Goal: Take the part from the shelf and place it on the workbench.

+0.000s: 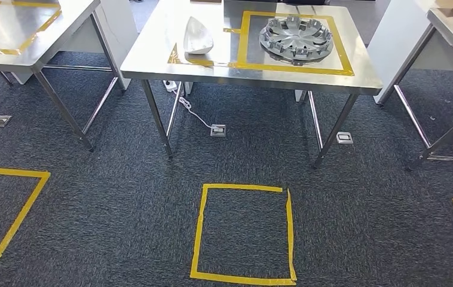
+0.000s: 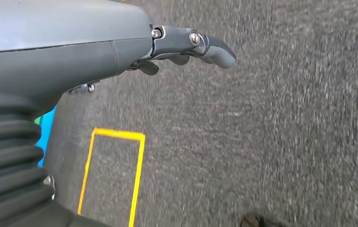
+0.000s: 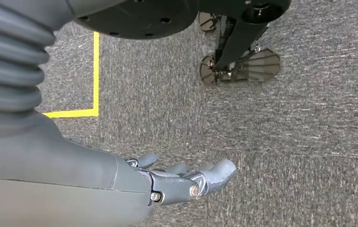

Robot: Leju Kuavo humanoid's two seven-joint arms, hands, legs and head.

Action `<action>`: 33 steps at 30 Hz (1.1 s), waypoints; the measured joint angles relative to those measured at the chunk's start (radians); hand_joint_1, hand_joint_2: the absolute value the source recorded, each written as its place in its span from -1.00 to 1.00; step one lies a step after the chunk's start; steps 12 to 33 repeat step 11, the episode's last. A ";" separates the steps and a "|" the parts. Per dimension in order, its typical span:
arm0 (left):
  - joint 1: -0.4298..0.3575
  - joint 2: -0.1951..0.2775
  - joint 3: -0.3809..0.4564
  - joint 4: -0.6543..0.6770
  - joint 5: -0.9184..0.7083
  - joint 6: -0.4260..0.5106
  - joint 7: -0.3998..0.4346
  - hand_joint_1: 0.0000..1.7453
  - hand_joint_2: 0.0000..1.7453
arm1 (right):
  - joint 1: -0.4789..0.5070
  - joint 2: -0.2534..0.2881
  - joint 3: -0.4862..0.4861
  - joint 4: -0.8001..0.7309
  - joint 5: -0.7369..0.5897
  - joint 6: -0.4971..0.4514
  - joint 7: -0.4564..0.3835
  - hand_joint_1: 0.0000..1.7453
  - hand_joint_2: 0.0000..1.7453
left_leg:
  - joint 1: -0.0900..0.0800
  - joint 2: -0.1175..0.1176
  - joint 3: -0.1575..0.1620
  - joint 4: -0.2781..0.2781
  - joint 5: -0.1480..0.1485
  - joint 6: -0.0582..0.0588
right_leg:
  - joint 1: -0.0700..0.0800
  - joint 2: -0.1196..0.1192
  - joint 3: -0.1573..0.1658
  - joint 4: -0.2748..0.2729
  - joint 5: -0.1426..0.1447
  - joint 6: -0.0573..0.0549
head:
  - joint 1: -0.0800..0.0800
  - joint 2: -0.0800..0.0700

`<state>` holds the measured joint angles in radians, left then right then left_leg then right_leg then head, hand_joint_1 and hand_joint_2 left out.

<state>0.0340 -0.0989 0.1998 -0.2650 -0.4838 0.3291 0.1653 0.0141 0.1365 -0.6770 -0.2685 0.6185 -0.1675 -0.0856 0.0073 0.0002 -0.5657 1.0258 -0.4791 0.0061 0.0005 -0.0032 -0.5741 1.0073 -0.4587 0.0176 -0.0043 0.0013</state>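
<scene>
1. Head view: steel table (image 1: 152, 57) straight ahead with two parts on it. A wheel cover (image 1: 296, 39) lies flat inside a yellow tape square (image 1: 343, 60); a pale teardrop shell (image 1: 198, 36) lies just left of that square, resting partly on a tape strip.
2. No shelf in sight, so I can't tell which part is the task's, or whether this table is the workbench. Judging by the tape frame, the cover looks already placed.
3. Left hand (image 2: 186, 45): released, fingers stretched out loosely, nothing in it, hanging over carpet (image 2: 262, 118).
4. Right hand (image 3: 182, 179): same, fingers apart and empty, hanging over carpet.
5. Handling guess, cover: thin moulded plastic, light, stiff enough but springy at the rim, clips underneath breakable. Take it at the outer rim with both hands from opposite sides; don't hook fingers through the spokes.
6. Handling guess, shell: smooth, glossy, curved, likely slippery. Cup it from below or take the long edges; a pinch at the tip would slide off.
7. Views: head view gives the tables, both parts and the floor square (image 1: 245, 233) in front of the robot. The wrist views add what the head view lacks, namely both hands and their state. Left wrist view also shows a tape rectangle (image 2: 113, 175) on the floor and a blue patch at the picture's edge, unidentifiable.
</scene>
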 joint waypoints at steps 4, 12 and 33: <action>0.016 0.012 -0.017 -0.018 0.068 -0.045 -0.023 -1.00 1.00 | 0.019 -0.018 0.089 -0.016 -0.087 0.024 0.012 -1.00 1.00 | 0.000 0.000 0.000 0.000 0.000 0.000 | 0.000 0.000 0.000 0.000 0.000 0.000 | 0.000 0.000; 0.041 0.032 -0.052 -0.046 0.178 -0.119 -0.061 -1.00 1.00 | 0.049 -0.046 0.236 -0.041 -0.227 0.061 0.032 -1.00 1.00 | 0.000 0.000 -0.001 0.000 0.000 0.000 | 0.000 0.000 0.000 0.000 0.000 0.000 | 0.000 0.000; 0.041 0.032 -0.052 -0.046 0.178 -0.119 -0.061 -1.00 1.00 | 0.049 -0.046 0.236 -0.041 -0.227 0.061 0.032 -1.00 1.00 | 0.000 0.000 -0.001 0.000 0.000 0.000 | 0.000 0.000 0.000 0.000 0.000 0.000 | 0.000 0.000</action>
